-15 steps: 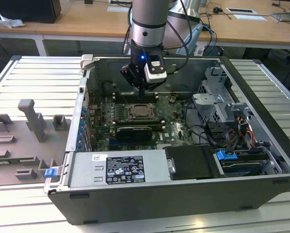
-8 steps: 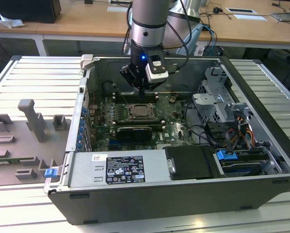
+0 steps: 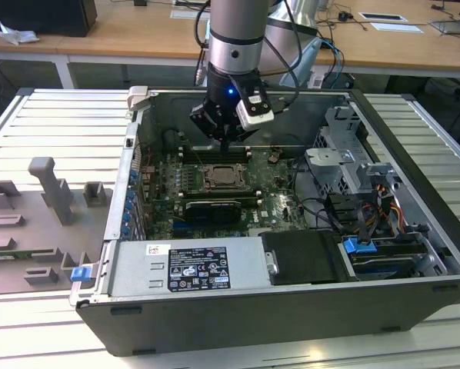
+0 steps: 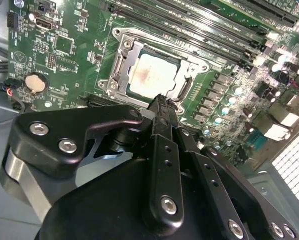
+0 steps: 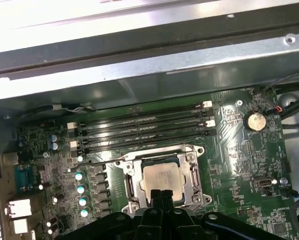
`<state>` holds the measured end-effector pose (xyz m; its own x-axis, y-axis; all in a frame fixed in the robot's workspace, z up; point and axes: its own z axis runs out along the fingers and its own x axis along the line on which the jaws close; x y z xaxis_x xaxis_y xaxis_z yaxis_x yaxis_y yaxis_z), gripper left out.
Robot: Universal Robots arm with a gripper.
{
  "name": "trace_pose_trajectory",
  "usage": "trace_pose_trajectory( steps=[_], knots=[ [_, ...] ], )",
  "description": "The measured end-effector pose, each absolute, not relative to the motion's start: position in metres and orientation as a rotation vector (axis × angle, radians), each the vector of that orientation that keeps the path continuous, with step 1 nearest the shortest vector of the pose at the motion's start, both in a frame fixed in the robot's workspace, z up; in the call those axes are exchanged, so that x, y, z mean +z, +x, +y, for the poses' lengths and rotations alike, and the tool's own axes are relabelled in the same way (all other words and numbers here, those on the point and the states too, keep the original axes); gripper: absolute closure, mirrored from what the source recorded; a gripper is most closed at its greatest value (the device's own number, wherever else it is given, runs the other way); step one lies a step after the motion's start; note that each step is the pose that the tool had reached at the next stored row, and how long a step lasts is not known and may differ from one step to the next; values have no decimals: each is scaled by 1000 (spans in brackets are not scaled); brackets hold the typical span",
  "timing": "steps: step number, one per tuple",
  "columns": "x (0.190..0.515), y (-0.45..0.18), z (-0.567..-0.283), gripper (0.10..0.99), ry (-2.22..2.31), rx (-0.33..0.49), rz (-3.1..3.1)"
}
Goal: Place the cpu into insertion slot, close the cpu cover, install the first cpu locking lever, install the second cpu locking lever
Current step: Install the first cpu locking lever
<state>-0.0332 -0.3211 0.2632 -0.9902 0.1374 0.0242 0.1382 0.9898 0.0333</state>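
The cpu lies flat in the socket on the green motherboard, its pale metal top showing through the cpu cover, a silvery frame lying down around it. The insertion slot sits beneath both and is mostly hidden. In the first wrist view the cpu and cpu cover show the same way. A thin wire lever runs along one side of the frame. My gripper hangs just above the socket's edge, fingers shut together with nothing between them. From outside, the gripper hovers over the socket.
Long black memory slots run beside the socket, near the case's wall. A coin battery sits on the board. A drive cage and cables fill the exterior view's right, a power supply the front. Grey fixtures stand outside.
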Motion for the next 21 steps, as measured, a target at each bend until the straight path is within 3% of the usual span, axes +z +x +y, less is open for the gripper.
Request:
trace_pose_trajectory(
  steps=[21],
  knots=[
    [263,-40,-321,980,-80,-54,-3133]
  ],
)
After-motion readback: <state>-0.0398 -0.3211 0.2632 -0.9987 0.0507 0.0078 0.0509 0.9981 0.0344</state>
